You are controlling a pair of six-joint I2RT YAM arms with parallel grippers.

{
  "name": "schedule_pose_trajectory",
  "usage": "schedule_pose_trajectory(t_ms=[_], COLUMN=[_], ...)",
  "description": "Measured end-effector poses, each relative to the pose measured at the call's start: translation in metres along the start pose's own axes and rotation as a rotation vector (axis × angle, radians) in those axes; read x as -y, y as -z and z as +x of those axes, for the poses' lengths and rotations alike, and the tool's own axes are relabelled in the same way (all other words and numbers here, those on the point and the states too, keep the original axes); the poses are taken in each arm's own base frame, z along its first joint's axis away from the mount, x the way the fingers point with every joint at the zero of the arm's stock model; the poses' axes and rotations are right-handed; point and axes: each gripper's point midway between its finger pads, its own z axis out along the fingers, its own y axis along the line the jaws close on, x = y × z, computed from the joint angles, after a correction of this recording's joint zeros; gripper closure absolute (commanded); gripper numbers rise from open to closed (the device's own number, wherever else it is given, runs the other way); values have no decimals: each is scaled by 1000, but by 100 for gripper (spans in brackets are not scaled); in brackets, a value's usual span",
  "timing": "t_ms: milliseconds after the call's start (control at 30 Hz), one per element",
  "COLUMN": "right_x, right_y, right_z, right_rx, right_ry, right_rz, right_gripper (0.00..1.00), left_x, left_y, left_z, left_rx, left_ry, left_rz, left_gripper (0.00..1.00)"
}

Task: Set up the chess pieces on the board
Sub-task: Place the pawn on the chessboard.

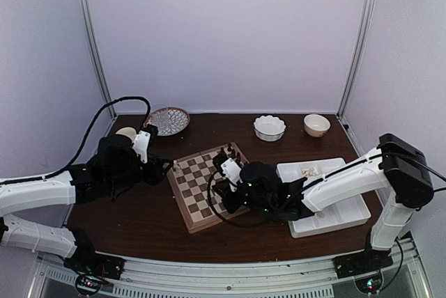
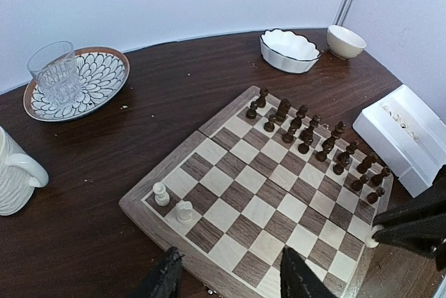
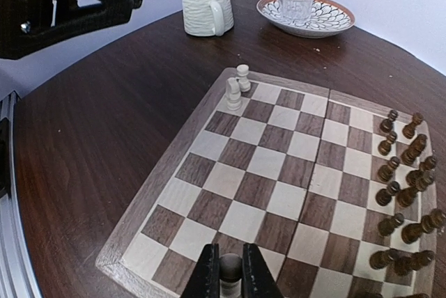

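One square wooden chessboard [image 2: 258,211]. Three cream-white chess pieces [image 2: 161,193] show clearly; those in the one white rectangular tray [image 2: 401,138] are too small to count. Dark brown chess pieces [image 2: 306,134]: sixteen, as near as I can count. One clear drinking glass [image 2: 54,72], one patterned round plate [image 2: 104,75], one ribbed cream mug [image 2: 14,173], one white scalloped bowl [image 2: 289,51], one small cream bowl [image 2: 346,40].

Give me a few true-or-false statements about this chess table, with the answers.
1. Two white pieces stand on the board. True.
2. The right gripper is empty. False: it is shut on a white piece.
3. The glass stands on a patterned plate. True.
4. The dark pieces lie off the board. False: they stand in two rows along one edge of it.
5. The left gripper holds the mug. False: it is open and empty, and the mug stands apart, untouched.
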Motion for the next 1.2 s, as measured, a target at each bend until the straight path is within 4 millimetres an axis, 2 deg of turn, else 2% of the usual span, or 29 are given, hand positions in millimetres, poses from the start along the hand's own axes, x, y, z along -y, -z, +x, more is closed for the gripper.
schedule_pose_trajectory(t_ms=[167,333,633,900,1000,1200], right_x=[-23,-37,-38,-37,-37,-36], right_y=[-35,-50,-57,-59,-60,-59], right_z=[9,24,39,40,40,39], right_rx=[-26,-58,-90,-96,-95,-97], right_ry=[30,53,90,97,99,106], right_rz=[-20,-30,-14,0,1,4], right_gripper=[94,92,89,76,68,64], left_x=[-5,-5,-6,-6,-5,-5], left_y=[3,3,1,1,0,-1], left_z=[1,2,5,5,6,8], left_rx=[10,7,-4,-4,-5,-15], left_ry=[11,17,18,18,18,16], left_rz=[-22,-23,-24,-24,-22,-19], left_gripper=[51,51,51,51,50,48])
